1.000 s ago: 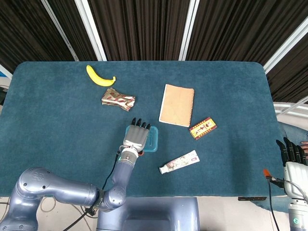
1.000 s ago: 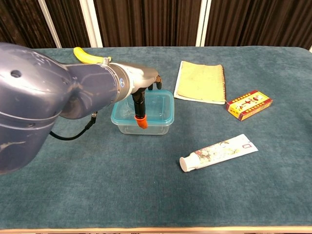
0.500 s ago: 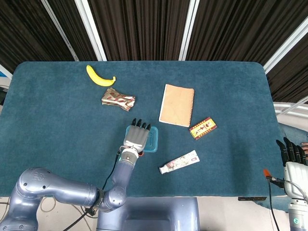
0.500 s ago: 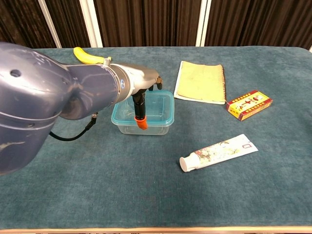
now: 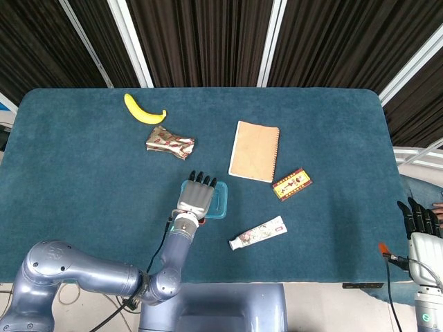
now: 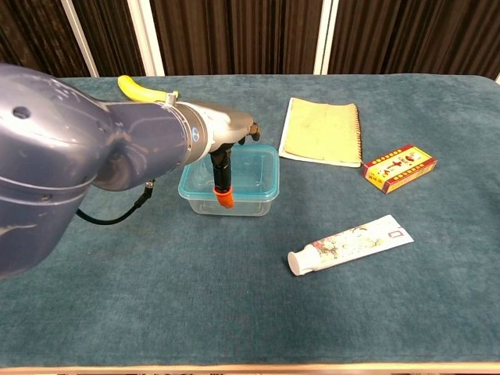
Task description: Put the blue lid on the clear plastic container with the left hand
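Note:
The blue lid [image 6: 254, 168] lies on top of the clear plastic container [image 6: 250, 205] in the middle of the table, and its right edge [image 5: 221, 200] shows past the hand in the head view. My left hand [image 5: 196, 196] is held over the lid with its fingers stretched toward the far side. In the chest view the left hand [image 6: 225, 147] covers the lid's left part, and an orange-tipped finger [image 6: 223, 199] hangs over the container's near edge. My right hand [image 5: 419, 223] stays off the table at the lower right, fingers straight and holding nothing.
A tan notebook [image 5: 254, 151], a red-and-yellow box [image 5: 291, 183] and a toothpaste tube [image 5: 258, 233] lie to the right of the container. A banana [image 5: 142, 111] and a crumpled snack wrapper [image 5: 169, 143] sit at the far left.
My left hand has shifted a touch toward the near-left over the lid; the orange fingertip sits slightly lower. The lid, the container and the right hand are unmoved.

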{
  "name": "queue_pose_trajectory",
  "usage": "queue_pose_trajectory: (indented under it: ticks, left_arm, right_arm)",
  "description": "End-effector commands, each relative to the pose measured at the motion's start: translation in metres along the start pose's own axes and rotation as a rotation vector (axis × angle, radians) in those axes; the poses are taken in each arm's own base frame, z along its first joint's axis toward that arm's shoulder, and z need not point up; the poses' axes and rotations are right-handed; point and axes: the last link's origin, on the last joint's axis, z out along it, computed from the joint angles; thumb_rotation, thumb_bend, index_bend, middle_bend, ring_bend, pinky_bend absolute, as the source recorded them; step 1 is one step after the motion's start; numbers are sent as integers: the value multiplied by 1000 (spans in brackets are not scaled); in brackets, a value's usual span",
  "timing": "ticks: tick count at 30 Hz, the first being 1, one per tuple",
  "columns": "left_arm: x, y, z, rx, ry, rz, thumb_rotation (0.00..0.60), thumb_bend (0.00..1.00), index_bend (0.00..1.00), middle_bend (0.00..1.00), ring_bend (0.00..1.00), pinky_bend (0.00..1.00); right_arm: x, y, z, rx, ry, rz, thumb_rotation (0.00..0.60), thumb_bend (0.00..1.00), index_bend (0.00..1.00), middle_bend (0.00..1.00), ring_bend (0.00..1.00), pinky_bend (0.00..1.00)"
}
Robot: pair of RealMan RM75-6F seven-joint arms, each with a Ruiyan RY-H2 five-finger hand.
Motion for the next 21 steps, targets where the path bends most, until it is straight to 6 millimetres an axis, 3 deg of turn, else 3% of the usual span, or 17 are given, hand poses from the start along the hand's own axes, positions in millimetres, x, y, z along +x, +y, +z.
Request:
queue_pose_trajectory:
  ticks: [1, 8, 15, 21]
  left_arm:
    - [0, 0, -1, -2, -7, 8, 600, 119, 59, 75, 0, 0]
    - [7, -1, -6, -8, 13, 18, 600, 120, 49, 58, 0, 0]
    - [24, -15, -27, -14, 76, -4, 600, 120, 60, 79, 0, 0]
    - [38, -26, -34, -34, 148, -73, 600, 284, 257, 240, 0, 0]
  right_arm:
    - [0, 0, 0, 1, 1, 0, 600, 274, 95, 14, 35, 0]
    - [0, 0, 0, -1, 2, -1, 600, 274, 95, 14, 35, 0]
    - [0, 0, 0, -3, 3, -4, 600, 275, 95, 14, 35, 0]
    - [-1, 0, 0, -8, 5, -6, 600, 274, 95, 14, 35, 0]
